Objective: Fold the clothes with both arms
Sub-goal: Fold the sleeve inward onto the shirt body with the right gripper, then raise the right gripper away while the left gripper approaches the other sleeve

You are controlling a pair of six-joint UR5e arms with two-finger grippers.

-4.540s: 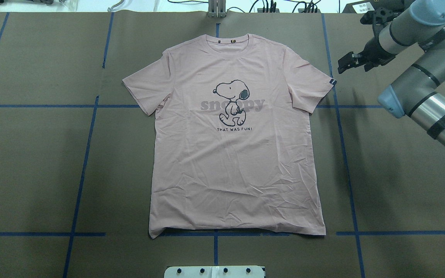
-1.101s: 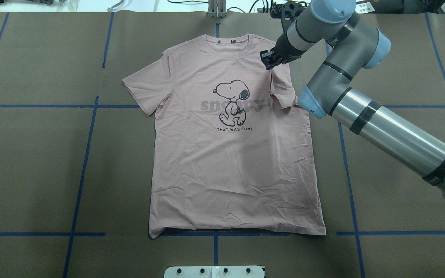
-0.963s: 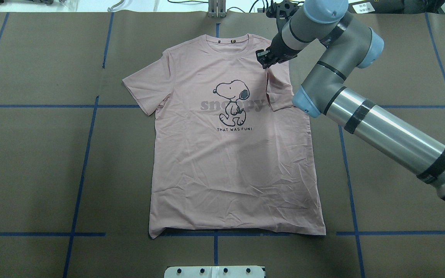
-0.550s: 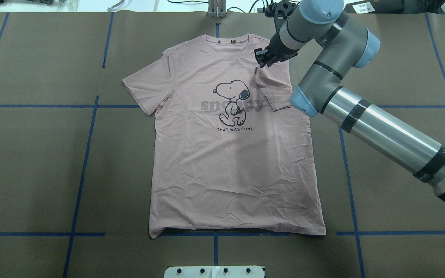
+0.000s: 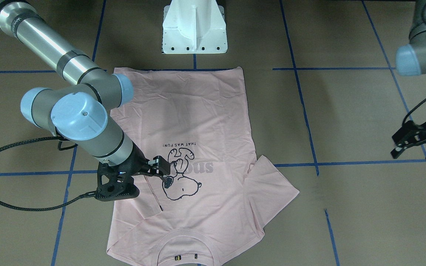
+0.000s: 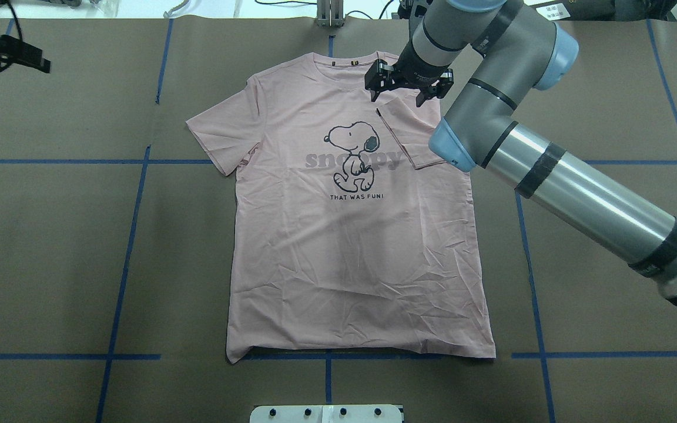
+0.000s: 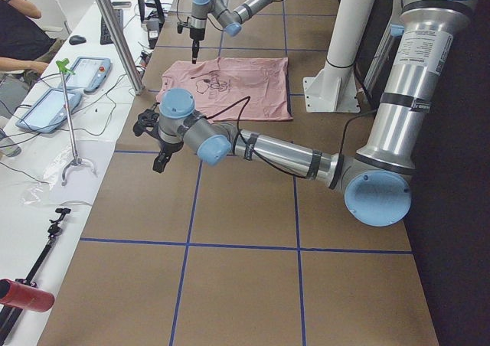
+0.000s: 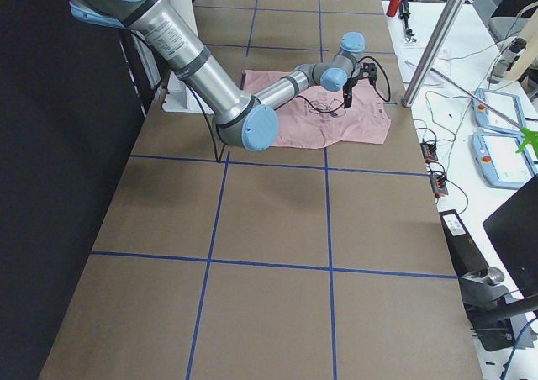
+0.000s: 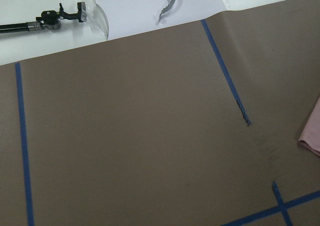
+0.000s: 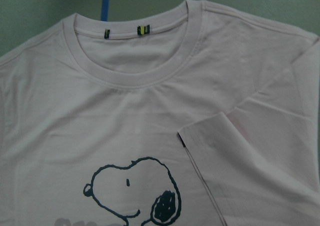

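Note:
The pale pink T-shirt (image 6: 350,252) lies flat, print up, on the brown table, collar at the far edge. Its right sleeve (image 6: 412,132) is folded inward over the chest, with the small black tag (image 6: 378,110) at its corner. The tag also shows in the right wrist view (image 10: 183,141). The other sleeve (image 6: 221,132) lies spread out. My right gripper (image 6: 406,91) is open and empty just above the folded sleeve by the collar (image 5: 135,177). My left gripper (image 5: 414,153) is open and empty, off the shirt to its left (image 6: 33,59).
The white pedestal (image 5: 194,29) stands at the shirt's hem side. Blue tape lines (image 6: 133,200) cross the table. A white bench with tablets and tools (image 7: 69,78) runs along the far edge, with a metal pole (image 7: 115,32).
My right gripper carried the sleeve inward over the chest, then let go, opened and turned. The sleeve now lies folded. My left gripper has come into the overhead view at top left.

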